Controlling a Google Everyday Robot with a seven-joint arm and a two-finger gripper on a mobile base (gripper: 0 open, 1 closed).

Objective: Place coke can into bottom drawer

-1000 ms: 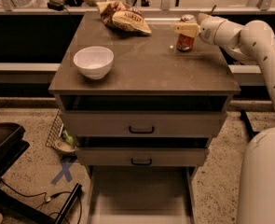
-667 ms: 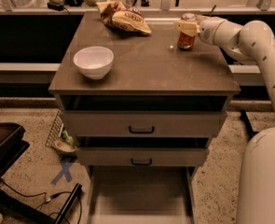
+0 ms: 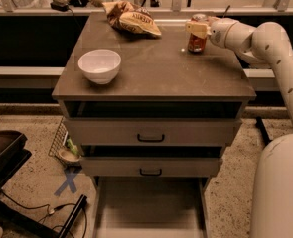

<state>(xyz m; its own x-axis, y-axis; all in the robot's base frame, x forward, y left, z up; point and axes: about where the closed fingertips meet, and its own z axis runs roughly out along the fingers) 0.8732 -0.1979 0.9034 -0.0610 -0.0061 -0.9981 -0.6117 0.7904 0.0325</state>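
My end effector (image 3: 197, 29) sits at the far right corner of the bench (image 3: 151, 78), closed, it seems, round the top of the upright coke can (image 3: 196, 43). The bottom drawer (image 3: 148, 209) stands pulled out, well below.

The white two-fingered hand (image 3: 199, 29) is held at the far right of the flat brown worktop (image 3: 156, 76), turned sideways and pointed towards the left of the view. Its pale fingers (image 3: 196, 29) are closed about the upper part of the small red cylindrical coke can (image 3: 196, 42), and one finger is laid across the can's front just below the silver top. The hand is carried by a rounded white wrist (image 3: 224, 31). From it the white jointed arm (image 3: 272, 46) is bent at an elbow and led down along the right edge. The large rounded white body (image 3: 280, 187) is seen at the lower right.
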